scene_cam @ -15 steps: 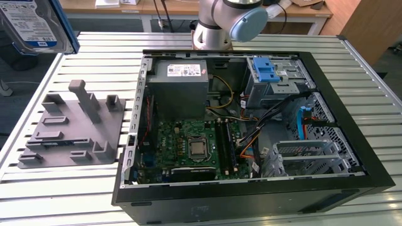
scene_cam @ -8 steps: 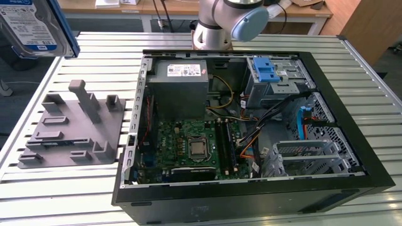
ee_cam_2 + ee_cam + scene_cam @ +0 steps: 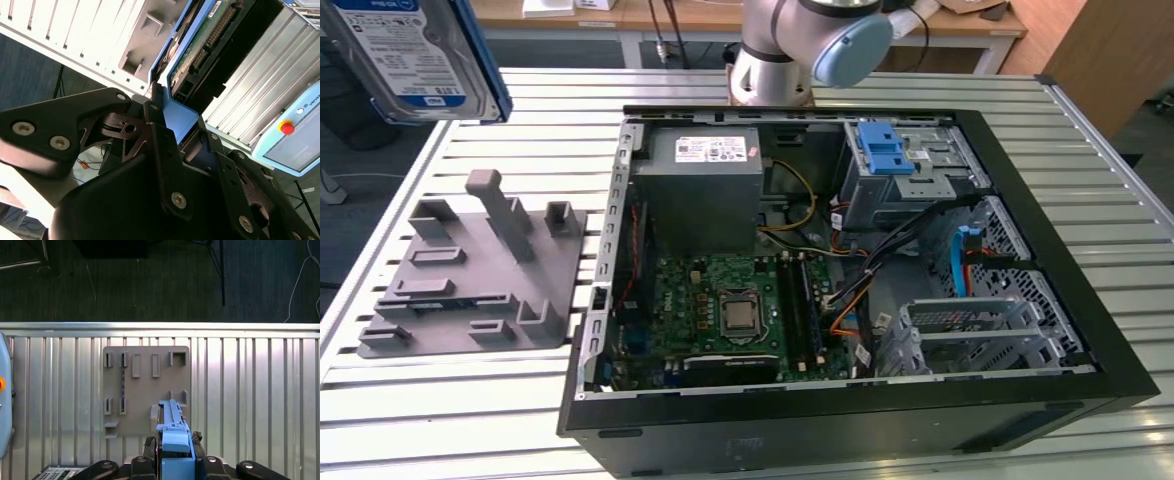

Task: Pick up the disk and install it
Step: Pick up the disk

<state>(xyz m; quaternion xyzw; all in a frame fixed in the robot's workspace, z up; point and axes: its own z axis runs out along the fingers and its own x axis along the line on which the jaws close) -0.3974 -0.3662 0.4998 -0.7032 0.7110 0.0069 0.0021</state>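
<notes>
We have the gripper (image 3: 174,444) clamped on the blue bracket of the disk (image 3: 420,60), which hangs in the air over the grey plate (image 3: 467,290) beside the open computer case (image 3: 1107,340), so we judge a firm, level hold matters most.

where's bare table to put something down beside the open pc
Bare table: the near corner on the exterior view's left, before the fixture plate, and the far strip beyond it. Between plate and PC case is narrow; inside the case is crowded.
</notes>
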